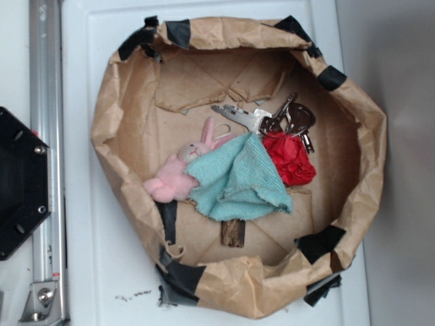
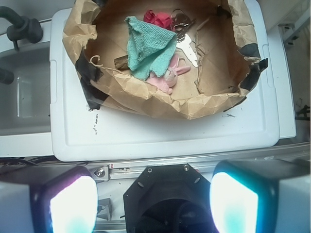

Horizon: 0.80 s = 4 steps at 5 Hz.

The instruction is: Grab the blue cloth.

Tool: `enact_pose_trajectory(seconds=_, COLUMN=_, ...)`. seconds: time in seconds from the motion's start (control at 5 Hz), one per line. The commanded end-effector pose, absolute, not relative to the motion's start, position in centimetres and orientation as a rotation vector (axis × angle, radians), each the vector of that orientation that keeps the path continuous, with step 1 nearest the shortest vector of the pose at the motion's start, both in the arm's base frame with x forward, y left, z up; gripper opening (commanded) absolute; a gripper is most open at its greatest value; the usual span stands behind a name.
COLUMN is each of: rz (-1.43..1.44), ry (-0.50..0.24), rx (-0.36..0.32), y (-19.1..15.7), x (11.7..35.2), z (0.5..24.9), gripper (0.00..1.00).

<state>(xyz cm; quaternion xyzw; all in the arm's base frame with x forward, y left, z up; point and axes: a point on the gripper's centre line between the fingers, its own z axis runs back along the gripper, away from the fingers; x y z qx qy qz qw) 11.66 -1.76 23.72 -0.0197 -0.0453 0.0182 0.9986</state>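
The blue cloth (image 1: 241, 180) is a light teal terry washcloth, lying crumpled in the middle of a brown paper-lined basket (image 1: 109, 122). It partly covers a pink plush bunny (image 1: 180, 170) on its left and touches a red paper-like wad (image 1: 291, 157) on its right. It also shows in the wrist view (image 2: 146, 46), far ahead. My gripper (image 2: 153, 204) is open and empty, its two pads (image 2: 73, 204) wide apart, held high above the robot's black base and well short of the basket. The gripper does not show in the exterior view.
A bunch of keys (image 1: 272, 119) lies behind the cloth and a small brown wooden block (image 1: 232, 233) in front of it. The basket stands on a white lid (image 2: 160, 131). A metal rail (image 1: 44, 156) and the black robot base (image 1: 17, 183) lie to the left.
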Motion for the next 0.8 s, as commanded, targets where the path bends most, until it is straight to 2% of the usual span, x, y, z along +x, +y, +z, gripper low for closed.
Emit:
enact_pose_trajectory(seconds=0.0, rz=0.036, ry=-0.091, rx=-0.039, y=-1.8, x=11.7, z=23.7, gripper=1.00)
enact_pose_trajectory(seconds=0.2, rz=0.064, ry=-0.078, rx=-0.046, y=-1.6, x=16.6, z=20.7, gripper=1.00)
enact_pose_trajectory(seconds=0.4, rz=0.102, ry=-0.078, rx=-0.036, y=-1.6, x=20.0, z=17.9, gripper=1.00)
enact_pose_trajectory(seconds=0.6, rz=0.096, ry=-0.037, rx=-0.016, y=-1.5, x=22.6, z=14.7, gripper=1.00)
